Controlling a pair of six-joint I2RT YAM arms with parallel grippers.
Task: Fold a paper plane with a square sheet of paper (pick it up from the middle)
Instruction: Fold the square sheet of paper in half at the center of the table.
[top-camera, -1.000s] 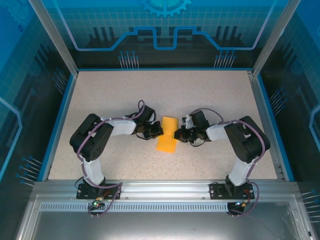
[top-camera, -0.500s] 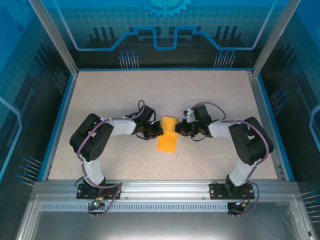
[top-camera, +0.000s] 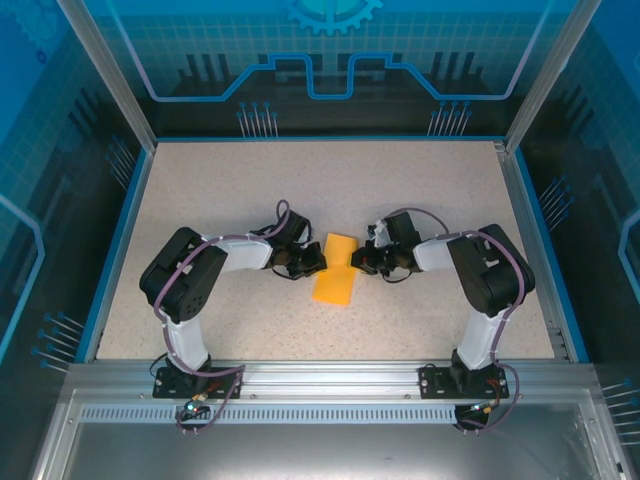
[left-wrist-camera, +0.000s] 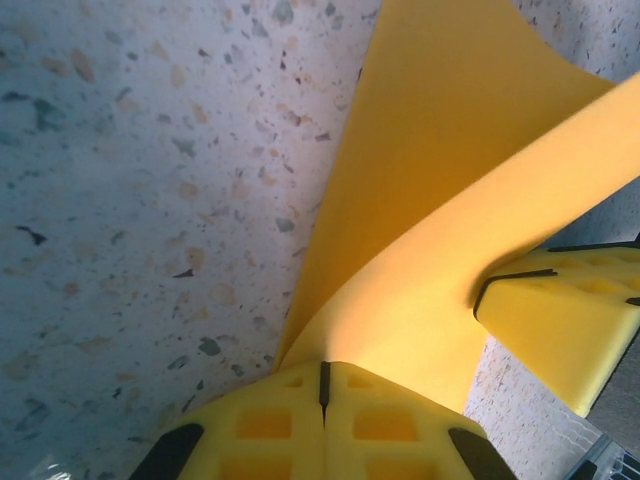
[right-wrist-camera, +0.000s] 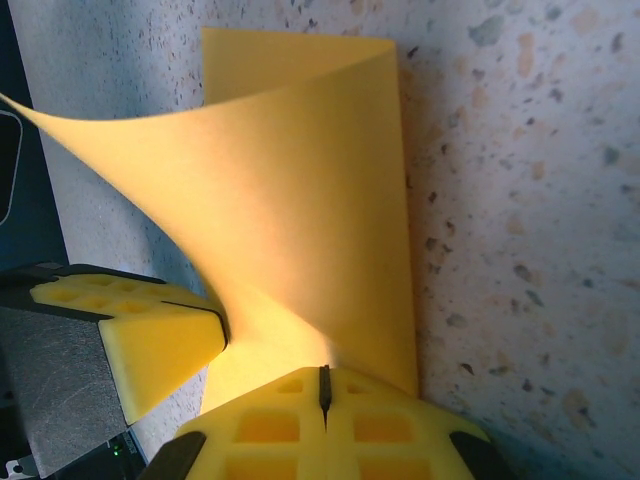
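Paper sheet (top-camera: 335, 270) lies near the middle of the speckled tabletop (top-camera: 220, 190), between the two pincers. From above, the paper sheet looks like a narrow orange-yellow rectangle, longer than it is wide and leaning a little to one side. It has a plain matte surface with no print.

The left pincer (top-camera: 312, 262) meets its left long edge and the right pincer (top-camera: 357, 262) meets its right long edge, both towards the far half.

In the left wrist view the paper (left-wrist-camera: 440, 150) is not flat. One part rests on the tabletop (left-wrist-camera: 150, 200), and another rises from it in a smooth, uncreased bow, brighter where the light catches it. The left pincer (left-wrist-camera: 323, 375) has its yellow fingers pressed together with no gap, and the paper's edge is nipped at their seam. The right pincer's fingers (left-wrist-camera: 560, 320) sit at the paper's other side.

The right wrist view shows the same curl (right-wrist-camera: 300, 170) swelling up off the tabletop (right-wrist-camera: 520, 200). The right pincer (right-wrist-camera: 323, 380) is likewise closed tight on the paper's edge. The left pincer's fingers (right-wrist-camera: 150, 335) touch the sheet just beside it.
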